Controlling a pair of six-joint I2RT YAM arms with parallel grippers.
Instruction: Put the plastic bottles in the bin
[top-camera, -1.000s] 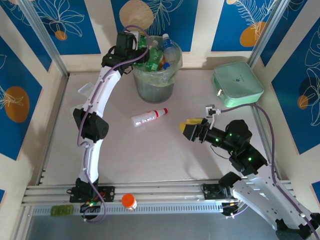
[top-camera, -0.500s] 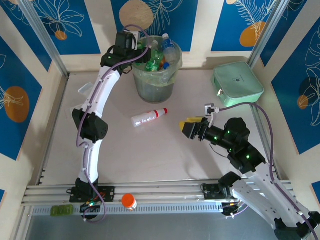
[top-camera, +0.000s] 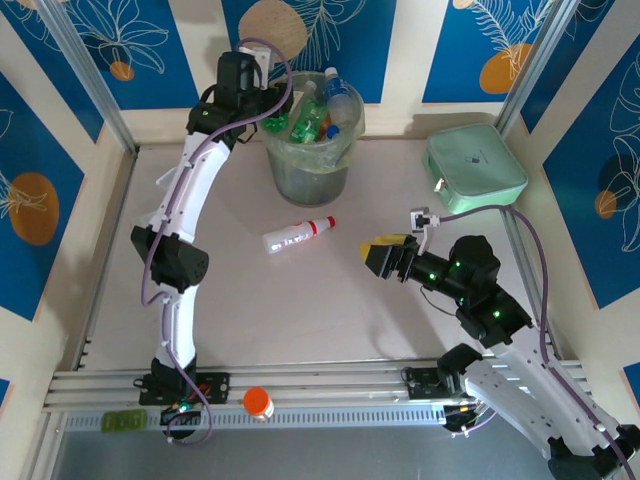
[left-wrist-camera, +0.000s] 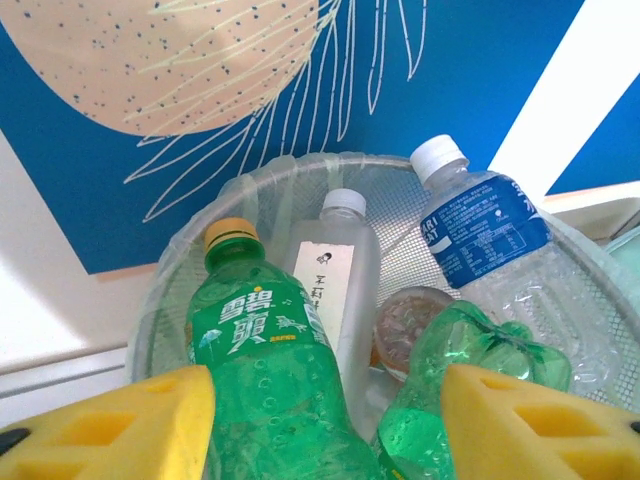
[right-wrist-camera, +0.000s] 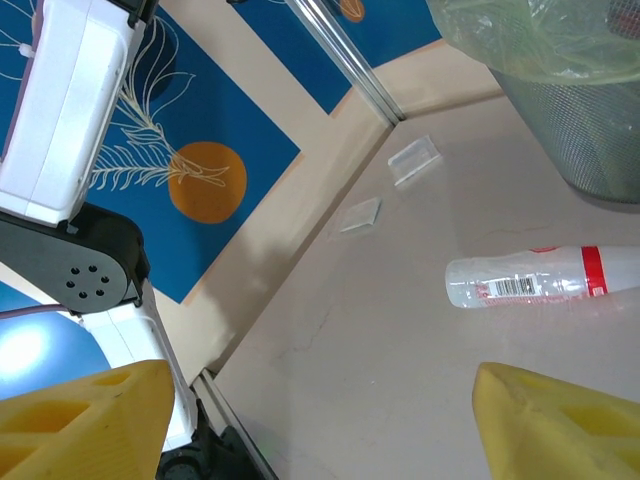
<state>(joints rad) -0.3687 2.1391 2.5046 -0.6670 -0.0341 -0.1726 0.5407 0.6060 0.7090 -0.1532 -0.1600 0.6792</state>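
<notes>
Here, clear red-banded bottle (top-camera: 298, 235), sideways.

Pale beige tabletop (top-camera: 300, 320), matte and bare over most of its middle. Bears the upright, bag-lined grey-green bin (top-camera: 310, 178) at far centre. Holds a clear bottle (top-camera: 298, 235) with a red neck band, lying on its side mid-surface, well apart from the bin. Carries a mint-green lidded box (top-camera: 475, 168) far right and two flat clear packets (right-wrist-camera: 413, 160) near the far-left corner.
</notes>
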